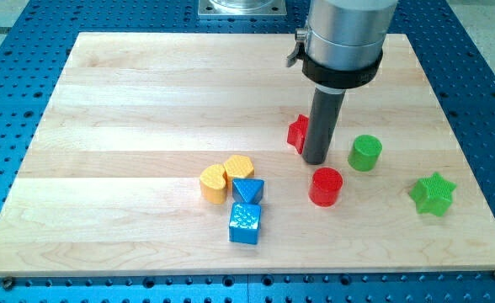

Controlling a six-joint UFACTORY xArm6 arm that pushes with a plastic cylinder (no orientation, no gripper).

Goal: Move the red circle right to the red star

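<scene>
The rod has no jaws to speak of; my tip (316, 161) rests beside the red star (297, 133), the red circle (325, 186) nearby but not yet touching.

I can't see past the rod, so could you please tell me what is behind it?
A red block, likely the red star, shows left of the rod; its right part is covered. My tip sits above the red circle.

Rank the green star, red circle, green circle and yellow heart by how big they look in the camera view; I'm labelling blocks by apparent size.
1. yellow heart, widest footprint
2. green star
3. red circle and green circle: nearly alike; the red one looks slightly bigger, but it sits nearer the view's bottom, so I won't rank them.
</scene>
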